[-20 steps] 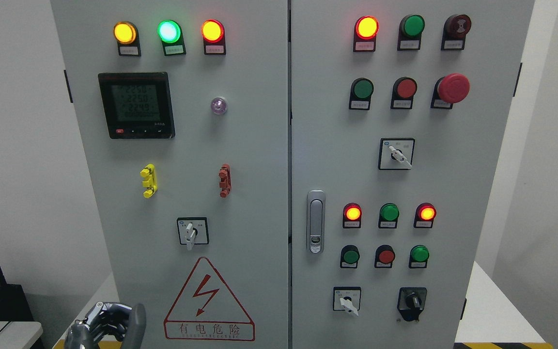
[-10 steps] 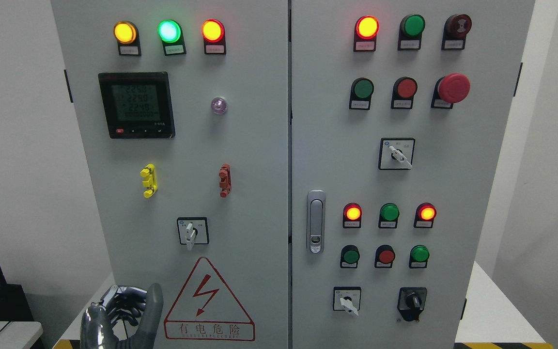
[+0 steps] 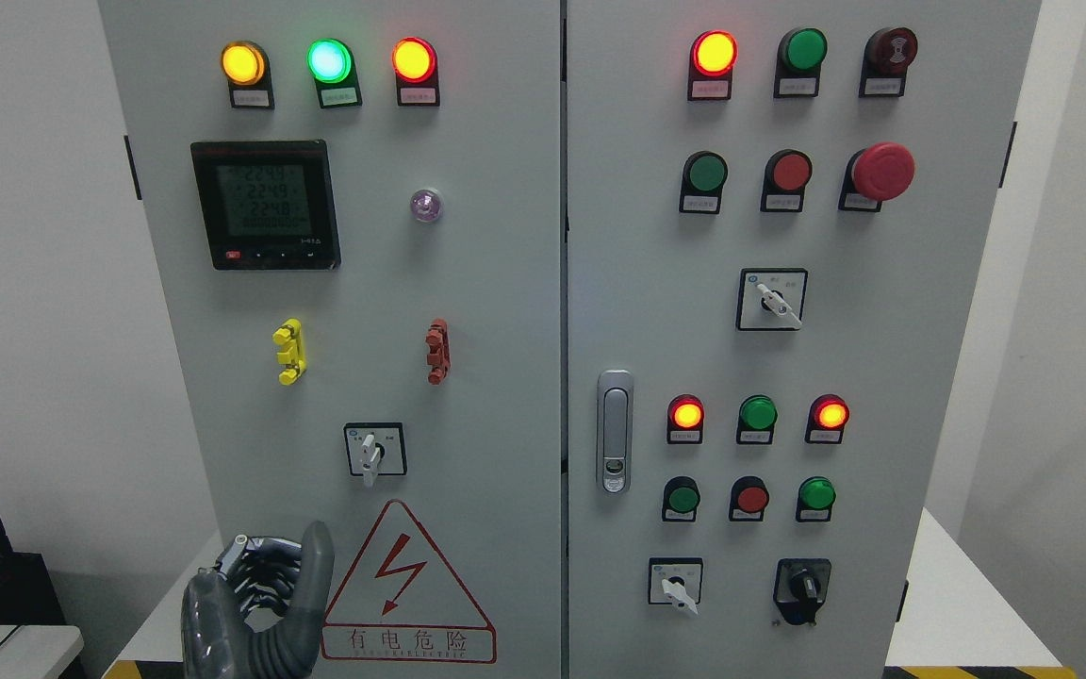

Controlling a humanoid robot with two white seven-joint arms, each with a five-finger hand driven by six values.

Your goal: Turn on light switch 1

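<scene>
A grey electrical cabinet (image 3: 505,283) with two doors is filling most of the frame, its seam running down the middle. On the left door, a black digital meter (image 3: 266,205) is showing green digits in the upper left, beneath three lit indicator lamps (image 3: 328,60) glowing yellow, green and red. A red-bordered warning triangle (image 3: 402,587) with a lightning bolt is sitting at the bottom of that door. The robot's left hand (image 3: 255,608) is rising from the lower left of the frame, in front of the panel just left of the triangle; its thumb is sticking upward while the other fingers (image 3: 260,566) are curling loosely inward, holding nothing. Above the triangle, in the lower middle of the left door, the rotary selector switch (image 3: 372,452) is sitting with its white lever pointing down, well apart from the hand. On the right door, a silver door handle (image 3: 615,431) is standing upright near the seam, and a red mushroom emergency-stop button (image 3: 880,172) is protruding in the upper right.
</scene>
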